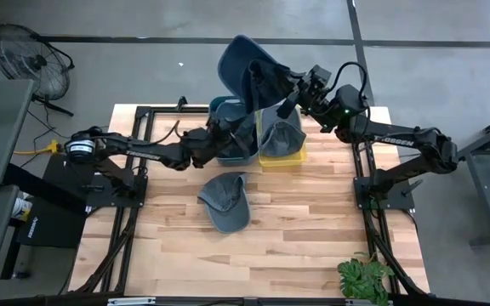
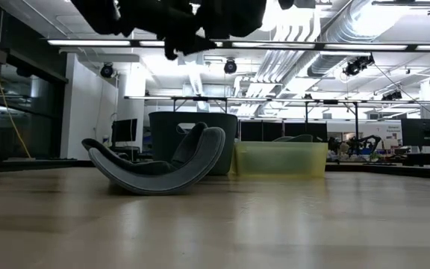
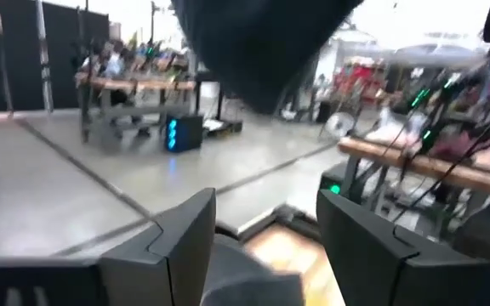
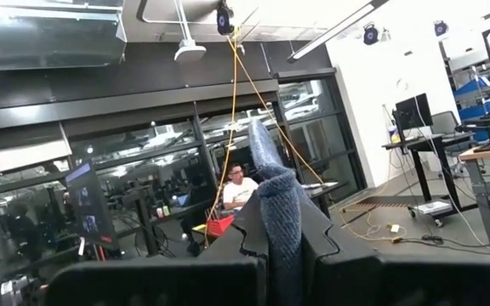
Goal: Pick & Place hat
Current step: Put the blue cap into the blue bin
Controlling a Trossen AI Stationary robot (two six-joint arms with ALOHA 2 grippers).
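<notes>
Hat (image 1: pixel 247 70) held aloft above the bins, clamped in my right gripper (image 1: pixel 281 89)
Right jaws pinch its blue fabric; my left gripper (image 1: pixel 228 136) sits over the blue bin (image 1: pixel 233 153), jaws apart and empty; another cap (image 1: pixel 225 201) lies on the worktop (image 1: pixel 296 229)

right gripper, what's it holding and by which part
The right gripper is shut on a raised dark blue cap, pinching fabric at its edge. Left gripper holds nothing.

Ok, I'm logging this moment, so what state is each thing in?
Blue hat: lifted above the bins, held by the right gripper, shut.
Left gripper: open, empty, over the blue bin.
Grey hat: lying on the table, untouched.
Yellow bin: holds a grey hat.
</notes>
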